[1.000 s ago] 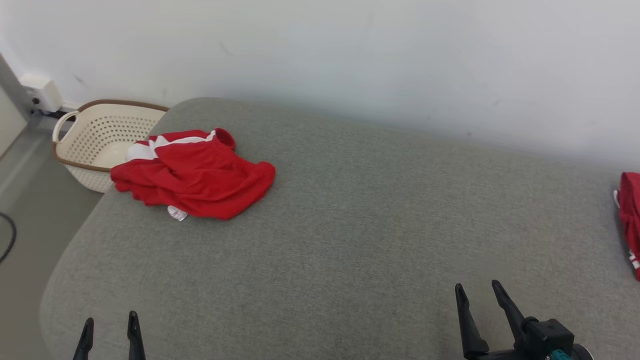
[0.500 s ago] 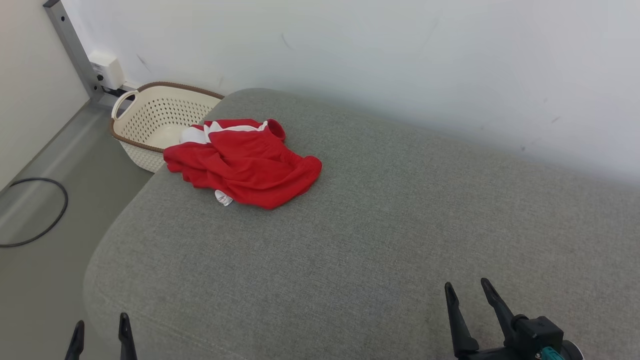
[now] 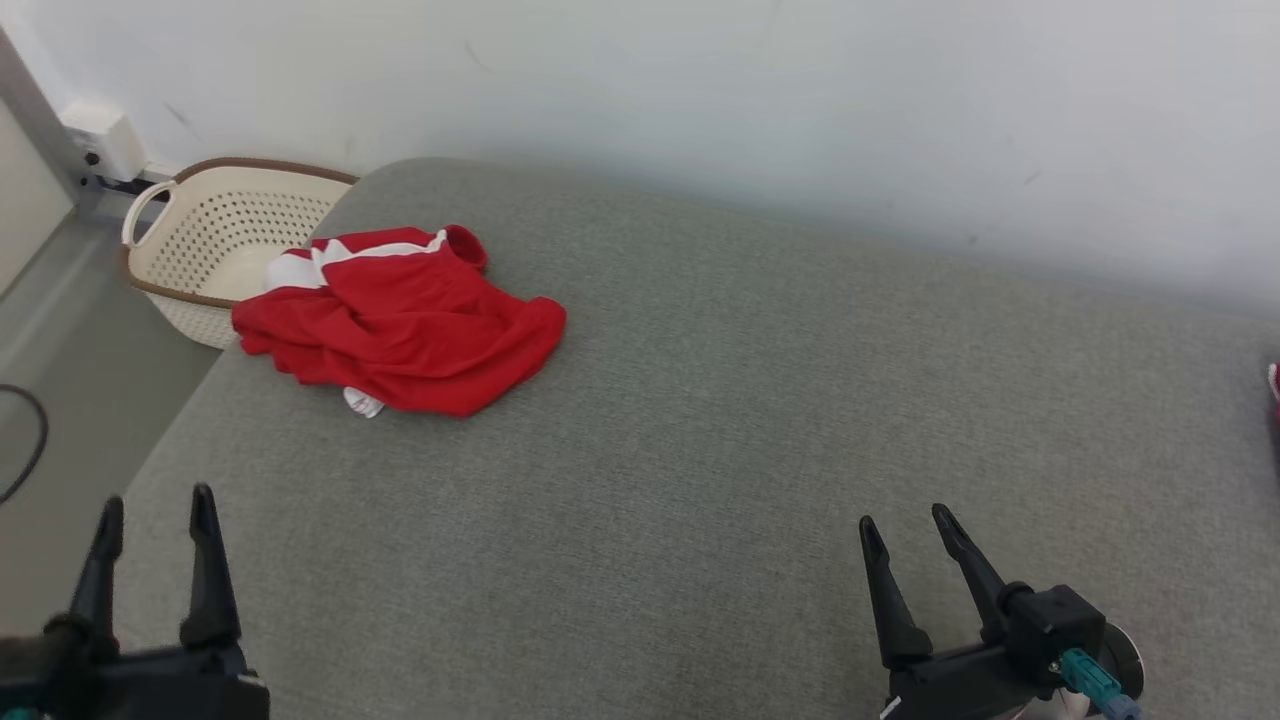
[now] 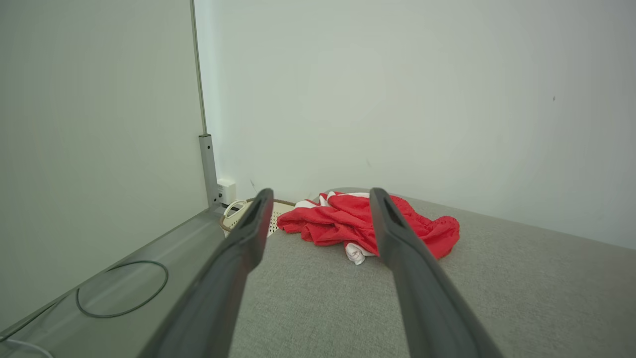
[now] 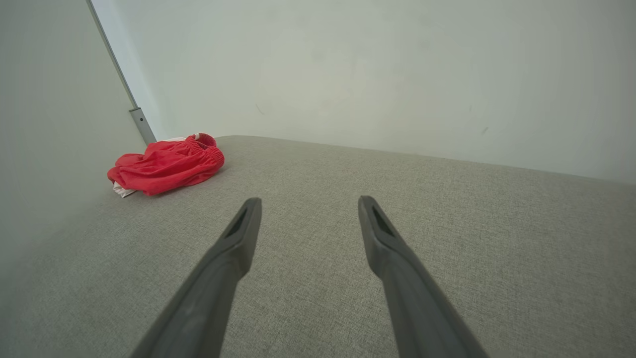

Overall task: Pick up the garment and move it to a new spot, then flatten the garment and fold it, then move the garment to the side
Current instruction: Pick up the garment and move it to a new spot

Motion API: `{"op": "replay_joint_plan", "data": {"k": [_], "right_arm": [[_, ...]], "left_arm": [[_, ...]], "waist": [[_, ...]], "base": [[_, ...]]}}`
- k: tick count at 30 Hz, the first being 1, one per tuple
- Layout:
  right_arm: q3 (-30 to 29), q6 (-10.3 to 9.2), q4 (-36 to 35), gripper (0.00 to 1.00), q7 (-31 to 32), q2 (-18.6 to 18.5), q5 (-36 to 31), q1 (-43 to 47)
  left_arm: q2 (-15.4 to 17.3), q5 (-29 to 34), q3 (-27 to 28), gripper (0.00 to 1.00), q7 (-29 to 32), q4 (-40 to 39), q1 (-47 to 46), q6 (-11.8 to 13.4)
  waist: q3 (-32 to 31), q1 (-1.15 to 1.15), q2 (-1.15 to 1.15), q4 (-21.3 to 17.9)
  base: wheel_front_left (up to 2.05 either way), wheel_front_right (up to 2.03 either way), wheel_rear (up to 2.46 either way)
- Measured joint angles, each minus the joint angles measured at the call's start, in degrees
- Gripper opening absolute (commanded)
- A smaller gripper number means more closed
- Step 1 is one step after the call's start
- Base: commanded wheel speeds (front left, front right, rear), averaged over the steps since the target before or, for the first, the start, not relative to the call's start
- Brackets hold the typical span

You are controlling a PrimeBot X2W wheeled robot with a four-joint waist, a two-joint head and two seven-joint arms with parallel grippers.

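A crumpled red garment (image 3: 400, 325) with white stripes lies in a heap near the far left corner of the grey cushioned surface (image 3: 720, 420). The same heap shows ahead in the left wrist view as the garment (image 4: 348, 223) and far off to the left in the right wrist view as the garment (image 5: 166, 164). My left gripper (image 3: 155, 510) stands open at the lower left, well short of the garment, nothing between its fingers. My right gripper (image 3: 905, 525) is open at the lower right, over bare cushion. Both show empty gaps: left gripper (image 4: 320, 196), right gripper (image 5: 308, 204).
A cream perforated basket (image 3: 215, 240) with a brown rim stands on the floor just beyond the surface's left corner, behind the garment. A black cable (image 3: 25, 450) loops on the floor at left. A sliver of another red cloth (image 3: 1274, 380) peeks in at the right edge. A white wall backs the surface.
The head camera swung left, then back right, shifting the whole picture. Both grippers now reach higher into the head view, the left one most. The garment has not moved.
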Motion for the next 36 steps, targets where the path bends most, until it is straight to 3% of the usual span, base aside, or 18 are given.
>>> {"op": "replay_joint_plan", "data": {"k": [7, 24, 36], "right_arm": [[3.35, 0.00, -0.78, 1.00, -0.34, 0.08, 0.51, -3.16], [5.15, -0.01, -1.76, 1.00, -1.29, 0.78, 0.83, -10.15], [5.19, 0.00, -3.28, 1.00, -1.49, 1.19, 0.75, -11.20]], "left_arm": [[5.13, -3.52, 0.68, 1.00, 1.98, 8.28, -14.85, -3.24], [18.48, -7.13, 1.35, 1.00, 11.49, 29.93, -40.21, -5.80], [21.52, -8.86, -2.59, 1.00, 20.50, 45.95, -45.08, -6.77]], "waist": [[2.17, 0.00, 0.00, -5.23], [12.33, 0.01, 0.00, -18.61], [18.00, 0.01, 0.01, -24.38]], "base": [[0.00, 0.00, 0.00], [0.00, 0.00, 0.00], [0.00, 0.00, 0.00]]}}
